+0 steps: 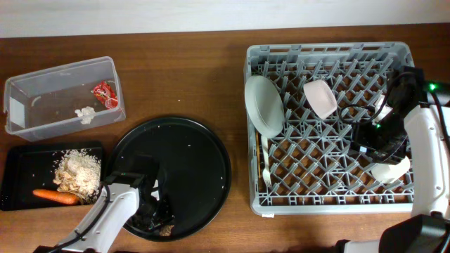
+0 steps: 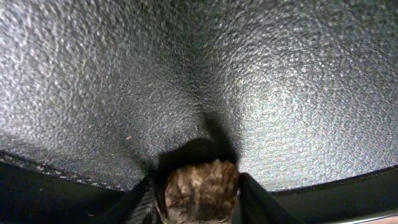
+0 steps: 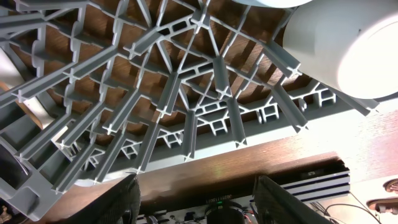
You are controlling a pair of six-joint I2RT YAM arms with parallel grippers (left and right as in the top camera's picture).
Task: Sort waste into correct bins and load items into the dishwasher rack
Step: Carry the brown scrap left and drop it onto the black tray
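A small brown lump (image 2: 202, 190) sits between my left gripper's (image 2: 200, 200) fingers, which are closing around it, low over the round black tray (image 2: 186, 81). From overhead this gripper (image 1: 159, 223) is at the tray's near edge. The clear tub (image 1: 42, 95) holds a red wrapper (image 1: 105, 93) and a white tissue (image 1: 86, 114). Rice scraps (image 1: 77, 172) and a carrot (image 1: 55, 196) lie in the shallow black tray (image 1: 21, 165). The dishwasher rack (image 1: 330, 204) holds a plate (image 1: 264, 104), a bowl (image 1: 320, 98), a fork (image 1: 266, 172) and a cream-white cup (image 1: 391, 171). My right gripper (image 3: 196, 200) is open and empty over the rack's pegs (image 3: 174, 93), beside the cup (image 3: 348, 43).
The round black tray (image 1: 183, 154) lies between the bins and the rack, with a few crumbs on it. The right arm (image 1: 394, 112) covers the rack's right side. Bare wooden table (image 1: 183, 77) lies behind the round tray.
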